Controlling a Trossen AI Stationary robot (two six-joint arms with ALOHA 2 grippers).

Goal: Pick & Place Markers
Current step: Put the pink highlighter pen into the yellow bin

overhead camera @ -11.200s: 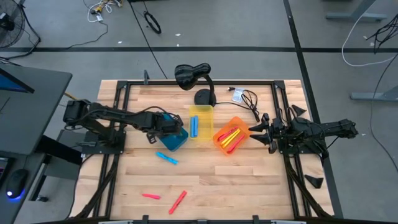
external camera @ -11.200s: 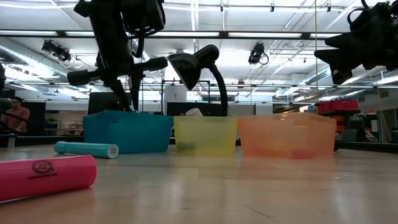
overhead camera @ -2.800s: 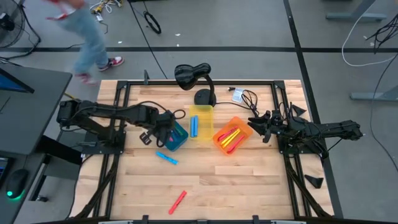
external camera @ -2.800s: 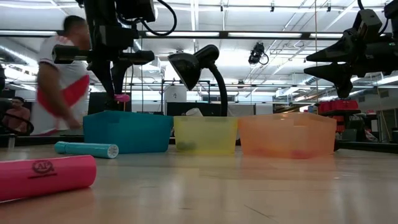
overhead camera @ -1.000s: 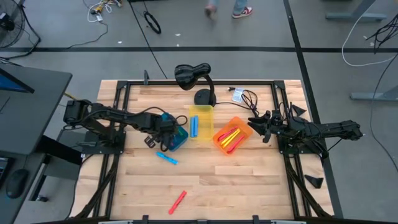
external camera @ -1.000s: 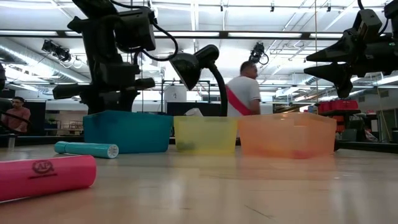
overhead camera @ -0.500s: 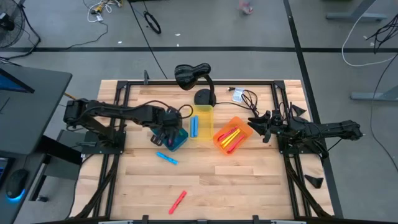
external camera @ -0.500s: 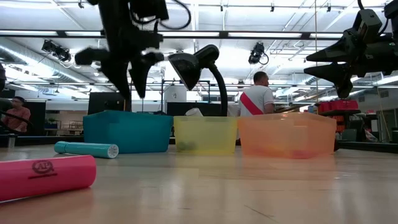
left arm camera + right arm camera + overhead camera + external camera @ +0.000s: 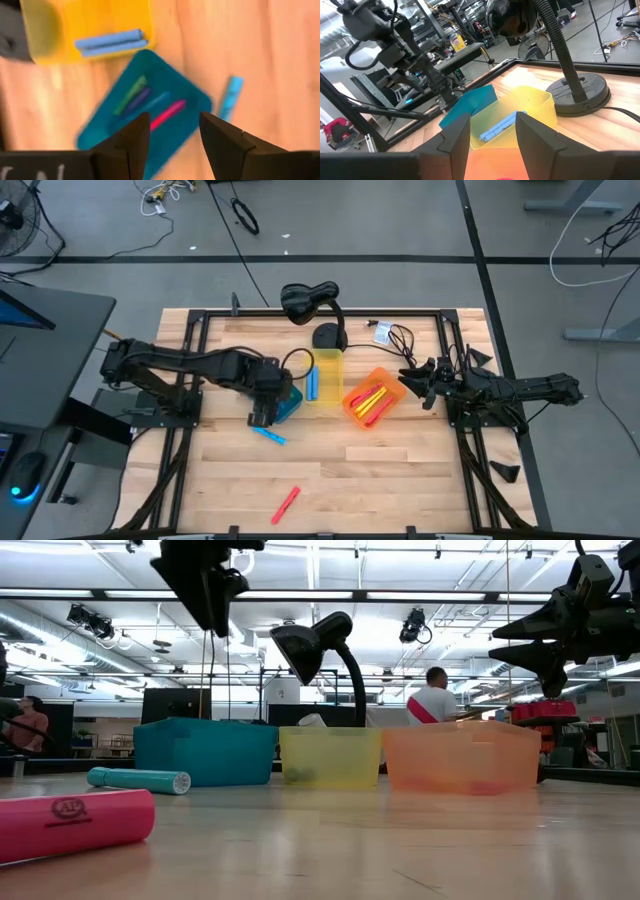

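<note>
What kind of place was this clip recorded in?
Probably a robotics lab or workshop in a large open industrial hall. The low view looks past the wooden table to exposed ceiling beams, strip lights and equipment racks, with a person in the background. From above, cables trail over a grey concrete floor.

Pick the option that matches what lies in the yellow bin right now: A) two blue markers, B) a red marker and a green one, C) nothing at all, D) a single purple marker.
A: the left wrist view shows two blue markers lying side by side in the yellow bin, and the high view shows blue there too.
</note>
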